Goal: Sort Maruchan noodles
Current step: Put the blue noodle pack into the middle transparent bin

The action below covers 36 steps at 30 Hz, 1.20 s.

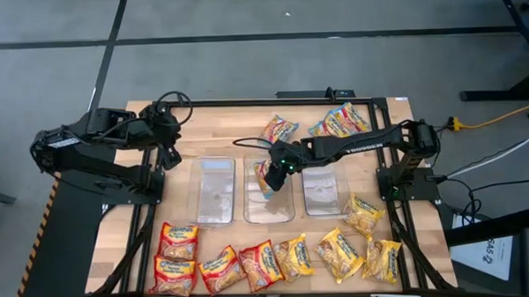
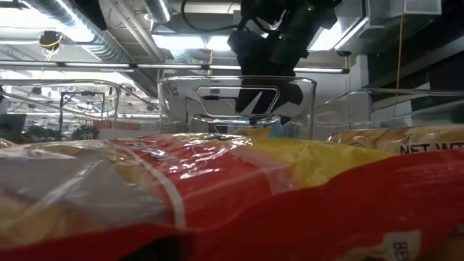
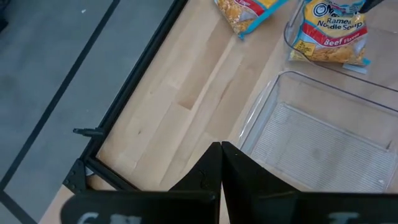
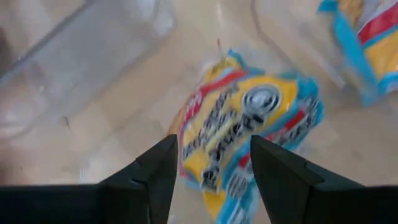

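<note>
Three clear tubs stand side by side mid-table. My right gripper (image 1: 278,168) (image 4: 212,171) hangs open over the far end of the middle tub (image 1: 268,206), pointing down at a slant. A blue-trimmed Maruchan packet (image 1: 266,178) (image 4: 249,134) lies in that tub end, just below and beyond the fingers; no touch shows. More blue-trimmed packets (image 1: 280,128) (image 1: 341,121) lie at the far edge. Red-orange packets (image 1: 178,241) and yellow ones (image 1: 340,254) line the near edge. My left gripper (image 1: 170,157) (image 3: 221,148) is shut and holds nothing, above the far-left tabletop.
The left tub (image 1: 215,191) (image 3: 323,130) and right tub (image 1: 326,189) flank the middle one. A black frame rail (image 3: 124,106) runs along the table's edge. In the low view a red packet (image 2: 181,188) fills the foreground before the tub (image 2: 174,101).
</note>
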Tool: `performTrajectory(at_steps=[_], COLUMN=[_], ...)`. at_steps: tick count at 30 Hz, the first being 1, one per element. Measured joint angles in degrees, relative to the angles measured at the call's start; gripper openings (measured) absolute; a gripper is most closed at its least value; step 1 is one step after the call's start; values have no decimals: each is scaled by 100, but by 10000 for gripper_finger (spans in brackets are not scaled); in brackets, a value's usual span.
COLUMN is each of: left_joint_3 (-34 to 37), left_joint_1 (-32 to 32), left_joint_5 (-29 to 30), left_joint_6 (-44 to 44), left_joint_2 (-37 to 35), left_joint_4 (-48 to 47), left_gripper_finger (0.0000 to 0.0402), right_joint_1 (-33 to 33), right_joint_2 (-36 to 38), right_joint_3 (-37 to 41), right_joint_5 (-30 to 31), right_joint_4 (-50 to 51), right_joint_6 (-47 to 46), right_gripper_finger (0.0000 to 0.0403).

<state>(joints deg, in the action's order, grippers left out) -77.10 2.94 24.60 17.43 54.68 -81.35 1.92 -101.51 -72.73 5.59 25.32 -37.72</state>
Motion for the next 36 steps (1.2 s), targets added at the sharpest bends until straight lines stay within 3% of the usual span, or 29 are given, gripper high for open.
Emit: performTrajectory(at_steps=[17, 36], left_joint_3=[0, 0], left_joint_1=[0, 0], left_joint_5=[2, 7], left_joint_6=[7, 4], left_joint_2=[0, 0], left_joint_4=[-1, -5], left_gripper_finger=[0, 0], right_joint_1=[224, 222], right_joint_2=[0, -387], right_joint_3=[0, 2], right_joint_5=[-23, -626], right_joint_4=[293, 11], right_joint_6=[-708, -765], right_gripper_finger=[179, 174])
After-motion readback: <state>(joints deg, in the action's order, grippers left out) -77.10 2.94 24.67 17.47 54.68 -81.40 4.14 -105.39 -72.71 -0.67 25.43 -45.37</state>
